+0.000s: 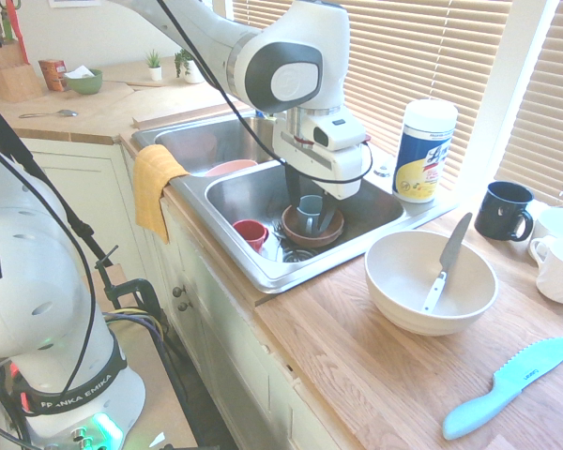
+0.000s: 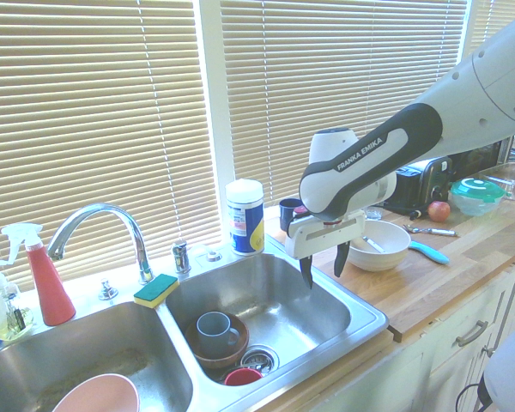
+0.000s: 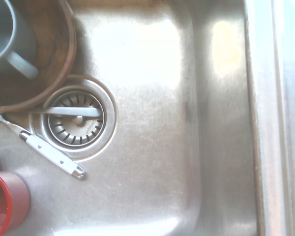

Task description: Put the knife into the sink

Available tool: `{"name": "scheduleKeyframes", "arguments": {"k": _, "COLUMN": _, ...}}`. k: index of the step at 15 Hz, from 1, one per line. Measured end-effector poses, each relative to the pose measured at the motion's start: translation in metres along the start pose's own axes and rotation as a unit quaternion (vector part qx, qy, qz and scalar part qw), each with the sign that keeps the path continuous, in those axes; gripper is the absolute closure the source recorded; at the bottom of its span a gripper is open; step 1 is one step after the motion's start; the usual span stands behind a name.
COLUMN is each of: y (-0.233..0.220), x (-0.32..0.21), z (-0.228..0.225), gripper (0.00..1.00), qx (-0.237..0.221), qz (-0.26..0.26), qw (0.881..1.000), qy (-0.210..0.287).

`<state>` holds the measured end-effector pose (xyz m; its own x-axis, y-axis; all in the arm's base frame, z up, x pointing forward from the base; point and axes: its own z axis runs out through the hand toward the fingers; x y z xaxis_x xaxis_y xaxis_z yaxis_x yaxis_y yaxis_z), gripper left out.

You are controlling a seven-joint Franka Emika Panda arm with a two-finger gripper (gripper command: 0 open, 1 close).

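pink bowl (image 2: 98, 398) cut off by second exterior view's bottom edge, grey mug (image 3: 14, 42) and brown bowl (image 3: 49, 73) cropped in wrist view, spray bottle print unreadable

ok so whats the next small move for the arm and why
Probably swing the open, empty black-fingered pincer over the cream round bowl, since the slim grey-bladed, white-handled knife leans there, outside the stainless-steel sink.

Hand (image 2: 324, 268) open, pointing down, fingers apart.
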<state>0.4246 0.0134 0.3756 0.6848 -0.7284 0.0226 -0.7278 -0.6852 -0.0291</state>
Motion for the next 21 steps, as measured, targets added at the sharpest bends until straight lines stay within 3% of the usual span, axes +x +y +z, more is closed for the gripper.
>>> {"name": "scheduleKeyframes", "arguments": {"k": 4, "y": -0.001, "x": 0.002, "z": -0.011, "gripper": 0.0, "qx": 0.002, "qz": -0.01, "qw": 1.0, "qy": 0.007}}
{"name": "scheduleKeyframes", "arguments": {"k": 9, "y": 0.033, "x": 0.044, "z": -0.068, "gripper": 0.0, "qx": -0.016, "qz": -0.101, "qw": 0.995, "qy": -0.009}}
{"name": "scheduleKeyframes", "arguments": {"k": 13, "y": 0.075, "x": 0.101, "z": -0.087, "gripper": 0.0, "qx": -0.022, "qz": -0.16, "qw": 0.987, "qy": 0.017}}
{"name": "scheduleKeyframes", "arguments": {"k": 17, "y": 0.106, "x": 0.157, "z": -0.082, "gripper": 0.0, "qx": -0.019, "qz": -0.153, "qw": 0.988, "qy": 0.02}}
{"name": "scheduleKeyframes", "arguments": {"k": 21, "y": 0.111, "x": 0.197, "z": -0.043, "gripper": 0.0, "qx": -0.019, "qz": -0.127, "qw": 0.992, "qy": 0.019}}
